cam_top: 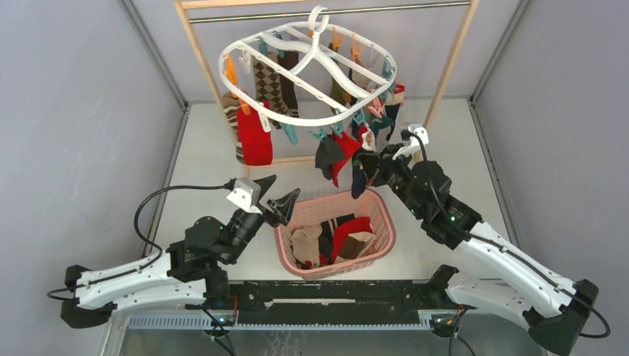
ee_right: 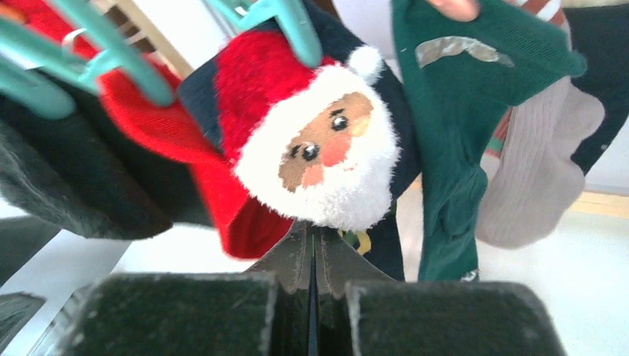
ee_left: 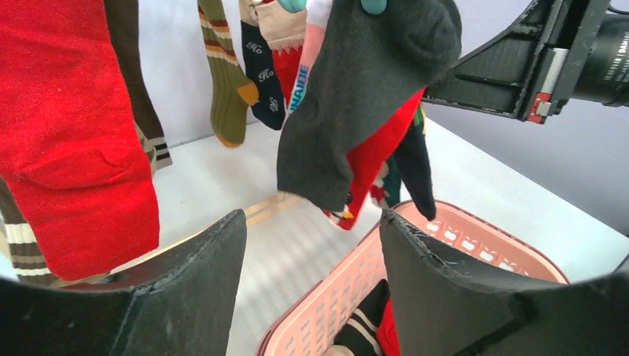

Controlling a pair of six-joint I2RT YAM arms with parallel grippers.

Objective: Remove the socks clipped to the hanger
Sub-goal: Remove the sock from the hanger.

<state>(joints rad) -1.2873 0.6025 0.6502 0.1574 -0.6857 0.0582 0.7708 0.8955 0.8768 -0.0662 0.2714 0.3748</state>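
Right tool point(ee_right: 311, 237) shut under the Santa sock point(ee_right: 311, 148), left tool point(ee_left: 311, 215) waiting by the pink basket point(cam_top: 382, 215)

The white hanger point(cam_top: 226, 70) hangs over the desk's point(cam_top: 208, 148) back edge, and its socks dangle lengthwise, straight down. The right tool's fingers are together under the Santa sock's beard, seemingly to tug it off its teal clip point(ee_right: 289, 30). The left tool stands apart and empty at the basket's left rim.

Left gripper point(ee_left: 311, 221) gapes wide at 6 o'clock — a dark grey sock point(ee_left: 363, 89) hangs at 12, a red sock point(ee_left: 74, 148) at 9, a pink basket point(ee_left: 460, 237) at 5.
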